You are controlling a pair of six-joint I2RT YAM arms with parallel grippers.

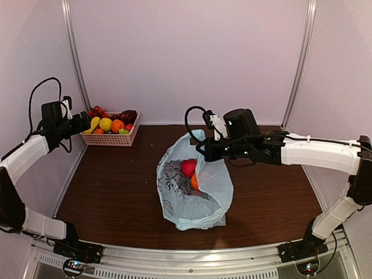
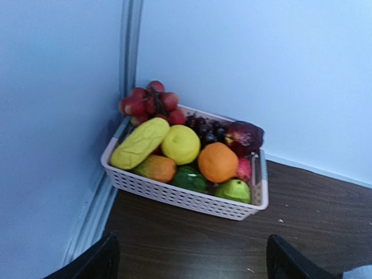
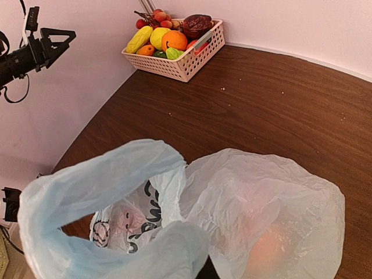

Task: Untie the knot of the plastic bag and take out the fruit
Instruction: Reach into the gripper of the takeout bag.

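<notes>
Now thin crinkly plastic bag [image 1: 216, 187] — right claw [image 1: 204, 152] clenched on it; left claw [image 2: 192, 257] spread wide; round fruit [image 1: 188, 167] inside.

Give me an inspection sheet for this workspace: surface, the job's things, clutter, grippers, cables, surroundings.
Surface: dark wood table, a few pale specks.
Job's things: plastic bag stands mid-table, mouth open, not tied; a red fruit and an orange fruit inside.
Clutter: basket heaped with more fruit, far left corner.
Grippers: left gripper open, empty, facing the basket; right gripper at the bag's rim, jaws hidden by plastic.
Cables: black cable loop over the left arm; another at the right wrist.
Surroundings: plain pale walls, metal corner strips.
</notes>
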